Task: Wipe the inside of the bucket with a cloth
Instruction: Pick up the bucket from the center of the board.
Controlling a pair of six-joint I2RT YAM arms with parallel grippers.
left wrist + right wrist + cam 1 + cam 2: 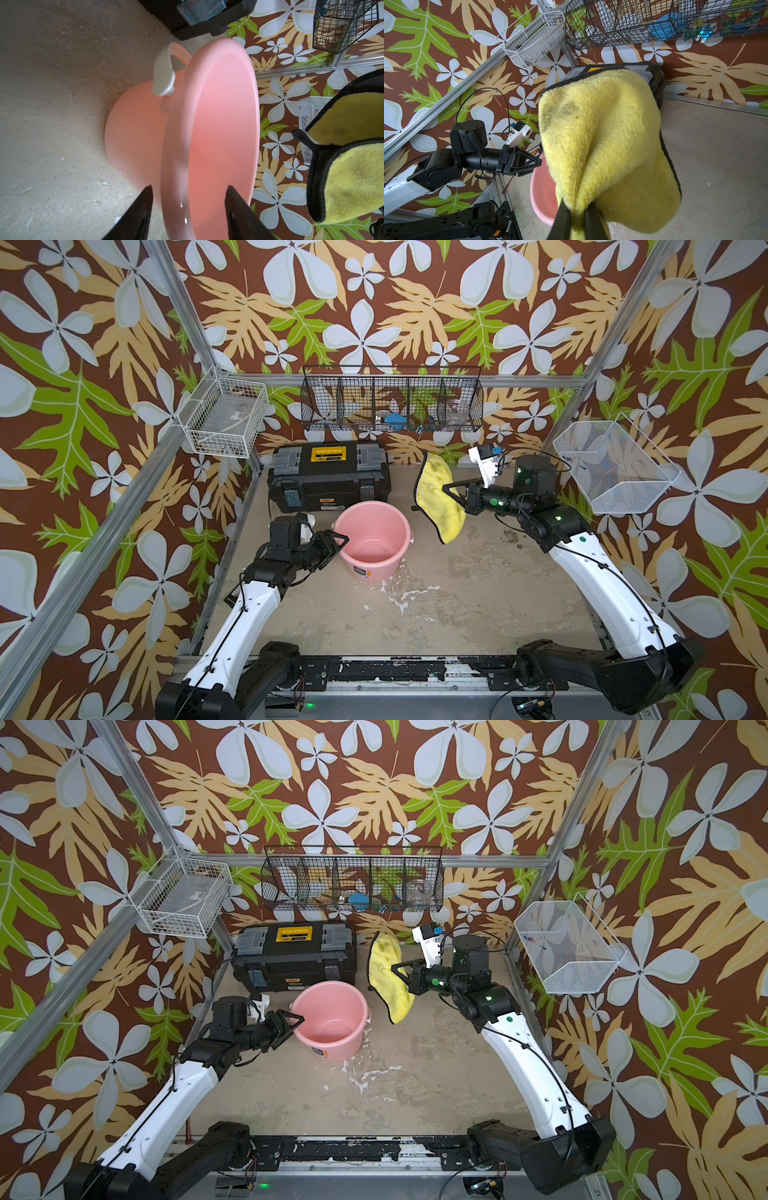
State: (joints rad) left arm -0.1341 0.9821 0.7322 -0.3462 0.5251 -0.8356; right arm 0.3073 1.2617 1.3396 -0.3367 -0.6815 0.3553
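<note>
We straddle the bucket's rim and hold the cloth in the air.
Our left claw [341, 540] stands spread over the rim of the bucket [386, 568], one finger inside and one outside, with gaps on both sides. The bucket sits upright on the floor [457, 605]. Farther back, our right claw [445, 488] pinches the cloth [434, 472], which hangs beside the bucket. The toolbox [328, 477] stands behind.
</note>
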